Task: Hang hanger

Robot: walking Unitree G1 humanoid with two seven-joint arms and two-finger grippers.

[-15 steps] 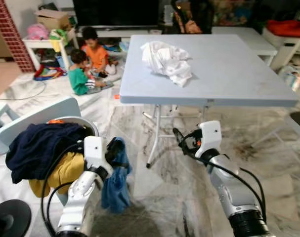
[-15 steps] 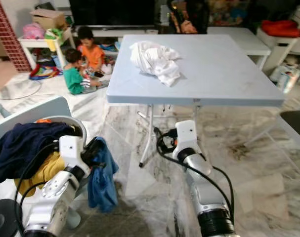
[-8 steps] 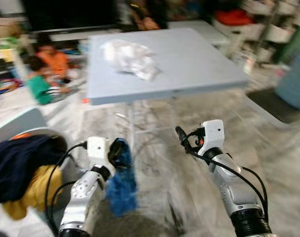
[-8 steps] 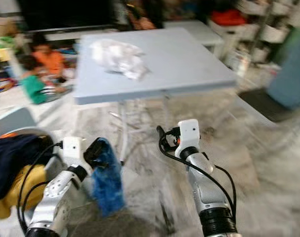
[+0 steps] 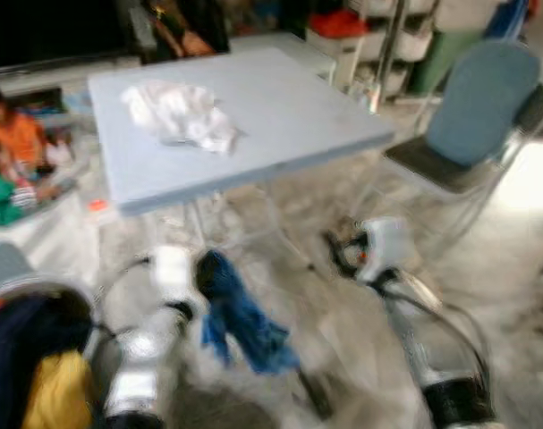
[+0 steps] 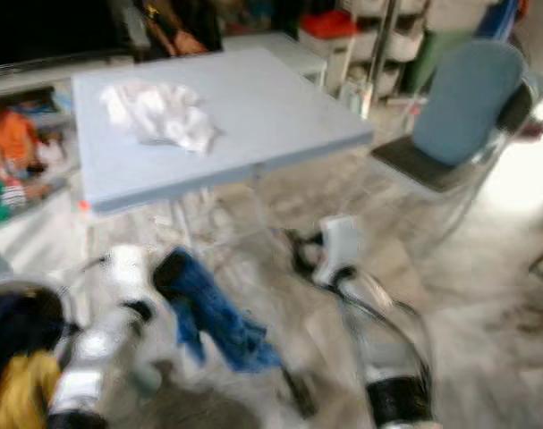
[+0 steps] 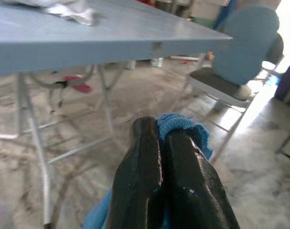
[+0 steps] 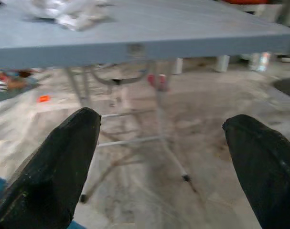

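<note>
Blurred head views here. The left gripper (image 7: 166,157) has its jaws clamped on a blue cloth (image 5: 240,313), which dangles over the floor in front of the table (image 5: 280,116). No hanger can be made out on it. The right gripper (image 8: 161,157) hangs with jaws spread wide, pointing under the table. A white cloth (image 5: 182,112) lies on the table; a blue chair (image 5: 472,116) stands beside it.
</note>
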